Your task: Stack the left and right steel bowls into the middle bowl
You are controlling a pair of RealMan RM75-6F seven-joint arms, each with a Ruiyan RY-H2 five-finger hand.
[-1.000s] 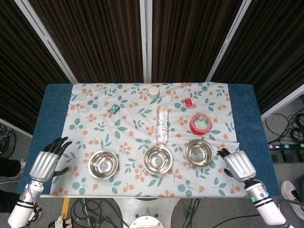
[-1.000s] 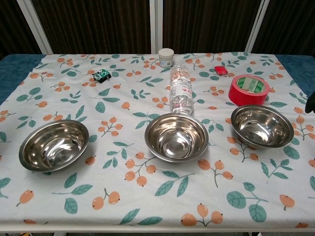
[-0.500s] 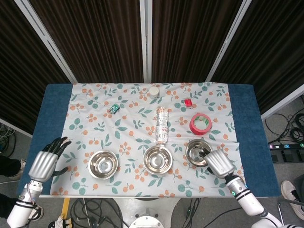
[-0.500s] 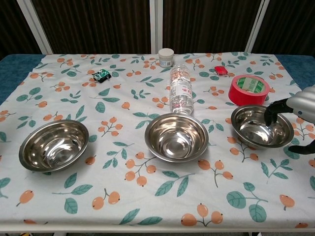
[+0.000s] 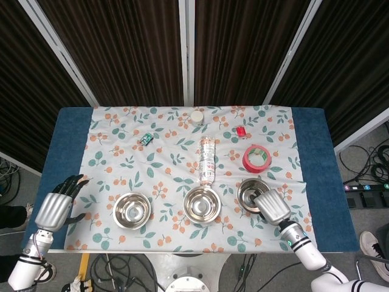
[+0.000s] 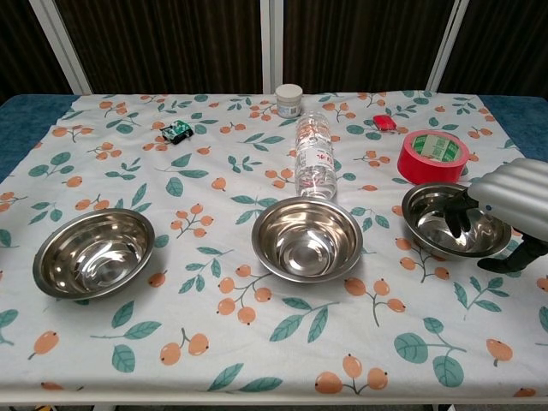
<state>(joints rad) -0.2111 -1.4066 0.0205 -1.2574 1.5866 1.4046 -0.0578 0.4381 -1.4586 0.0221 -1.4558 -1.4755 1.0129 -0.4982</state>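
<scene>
Three steel bowls stand in a row near the table's front edge: the left bowl (image 5: pixel 132 210) (image 6: pixel 94 253), the middle bowl (image 5: pixel 202 205) (image 6: pixel 306 237) and the right bowl (image 5: pixel 251 192) (image 6: pixel 441 221). My right hand (image 5: pixel 271 207) (image 6: pixel 514 204) hangs over the right bowl's outer side. Its fingers (image 6: pixel 458 216) reach down inside the bowl and its thumb (image 6: pixel 512 259) sits outside the rim, with a gap still showing. My left hand (image 5: pixel 55 210) hovers with fingers spread at the table's left front corner, well left of the left bowl, holding nothing. It does not show in the chest view.
A clear water bottle (image 5: pixel 207 159) (image 6: pixel 314 158) lies just behind the middle bowl. A red tape roll (image 5: pixel 257 158) (image 6: pixel 432 156) sits close behind the right bowl. Further back are a white jar (image 5: pixel 197 116), a small green toy (image 5: pixel 144 139) and a small red object (image 5: pixel 240 131).
My right hand has moved left from the table's right edge to over the right bowl, fingers dipping inside. The left hand has barely shifted. No bowl has moved.
</scene>
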